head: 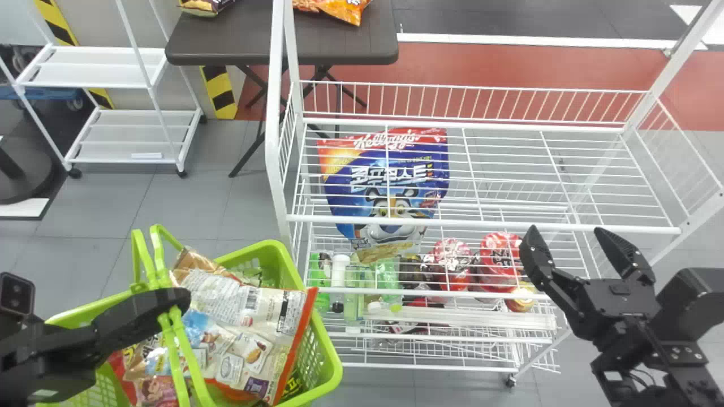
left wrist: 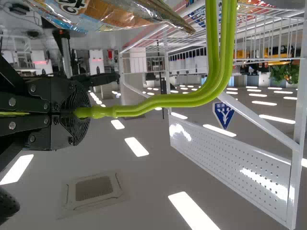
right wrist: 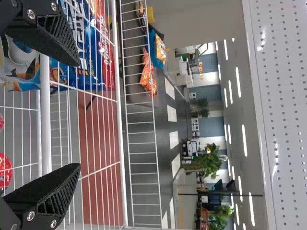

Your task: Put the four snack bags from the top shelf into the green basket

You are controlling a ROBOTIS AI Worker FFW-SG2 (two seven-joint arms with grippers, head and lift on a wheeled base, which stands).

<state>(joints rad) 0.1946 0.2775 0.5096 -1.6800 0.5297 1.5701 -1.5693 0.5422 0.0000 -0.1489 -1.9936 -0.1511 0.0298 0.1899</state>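
Note:
My left gripper (head: 180,301) is shut on the handles of the green basket (head: 334,370), at the lower left. In the left wrist view, the left gripper (left wrist: 82,113) pinches the green handles (left wrist: 182,99). Several snack bags lie piled in the basket, a large one (head: 251,333) with an orange edge on top. My right gripper (head: 568,230) is open, with nothing between its fingers, at the right front of the rack's top shelf (head: 481,224). In the right wrist view, the right gripper (right wrist: 77,115) has shelf wires beyond its spread fingers.
A big blue cereal bag (head: 390,186) shows behind the top shelf's wires. Bottles (head: 356,282) and red packages (head: 500,257) stand lower in the rack. Behind, a dark table (head: 226,42) carries other bags; a white cart (head: 121,121) is at the left.

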